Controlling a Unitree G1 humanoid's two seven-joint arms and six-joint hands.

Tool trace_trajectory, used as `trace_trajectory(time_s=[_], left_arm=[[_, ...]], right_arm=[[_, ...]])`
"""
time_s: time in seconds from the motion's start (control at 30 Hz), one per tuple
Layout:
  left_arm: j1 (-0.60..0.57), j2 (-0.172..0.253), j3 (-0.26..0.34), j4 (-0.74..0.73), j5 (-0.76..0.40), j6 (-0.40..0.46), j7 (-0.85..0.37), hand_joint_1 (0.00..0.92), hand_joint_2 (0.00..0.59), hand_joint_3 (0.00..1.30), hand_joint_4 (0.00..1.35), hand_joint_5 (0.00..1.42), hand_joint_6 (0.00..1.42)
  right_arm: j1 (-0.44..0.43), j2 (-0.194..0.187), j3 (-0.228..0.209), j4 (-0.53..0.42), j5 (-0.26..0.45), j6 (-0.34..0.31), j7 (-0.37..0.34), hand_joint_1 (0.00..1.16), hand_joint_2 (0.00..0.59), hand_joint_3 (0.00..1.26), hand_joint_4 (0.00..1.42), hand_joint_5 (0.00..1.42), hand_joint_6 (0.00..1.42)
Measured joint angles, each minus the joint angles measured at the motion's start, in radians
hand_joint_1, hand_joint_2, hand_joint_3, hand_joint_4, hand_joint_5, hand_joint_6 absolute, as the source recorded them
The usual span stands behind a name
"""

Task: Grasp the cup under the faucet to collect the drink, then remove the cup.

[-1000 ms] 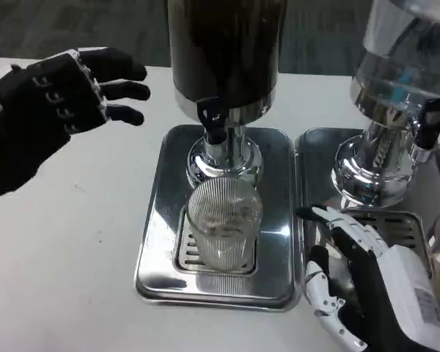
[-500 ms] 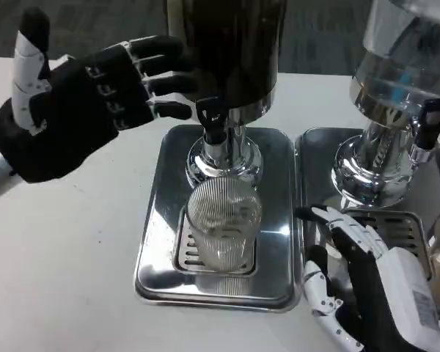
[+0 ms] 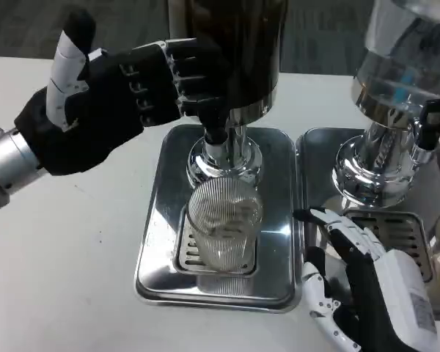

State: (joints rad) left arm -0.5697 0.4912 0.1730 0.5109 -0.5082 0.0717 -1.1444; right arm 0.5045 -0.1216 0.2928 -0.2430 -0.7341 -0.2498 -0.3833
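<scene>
A clear ribbed cup [image 3: 224, 224] stands on the drip grate of a steel tray [image 3: 158, 242], right below the black faucet [image 3: 214, 130] of a dark drink dispenser [image 3: 235, 51]. My left hand [image 3: 114, 95] is raised at the upper left, its fingers reaching over the faucet's black tap lever and covering it; whether they press it I cannot tell. My right hand [image 3: 370, 286] lies low at the lower right, fingers spread, a short gap to the right of the cup and holding nothing.
A second dispenser [image 3: 396, 95] with a clear tank stands on its own steel tray [image 3: 308, 158] at the right, its black tap [image 3: 429, 121] facing front. Bare white table [image 3: 59, 257] lies to the left of the tray.
My left hand has moved right from the table's left side to the faucet lever. The right hand has barely shifted. The cup has stayed put.
</scene>
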Motion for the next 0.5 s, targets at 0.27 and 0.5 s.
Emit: trace_trajectory(time_s=[0.27, 0.5], left_arm=[[-0.003, -0.038, -0.034, -0.029, 0.083, -0.144, 0.014, 0.0, 0.052, 0.33, 0.23, 0.2, 0.29], [0.023, -0.076, -0.068, -0.029, 0.108, -0.242, 0.011, 0.0, 0.059, 0.35, 0.25, 0.21, 0.28]], right_arm=[[0.001, 0.003, -0.003, 0.002, 0.017, 0.0, -0.004, 0.28, 0.561, 0.3, 0.2, 0.17, 0.1], [0.009, 0.004, -0.012, 0.002, 0.025, 0.0, -0.007, 0.27, 0.56, 0.3, 0.21, 0.18, 0.1]])
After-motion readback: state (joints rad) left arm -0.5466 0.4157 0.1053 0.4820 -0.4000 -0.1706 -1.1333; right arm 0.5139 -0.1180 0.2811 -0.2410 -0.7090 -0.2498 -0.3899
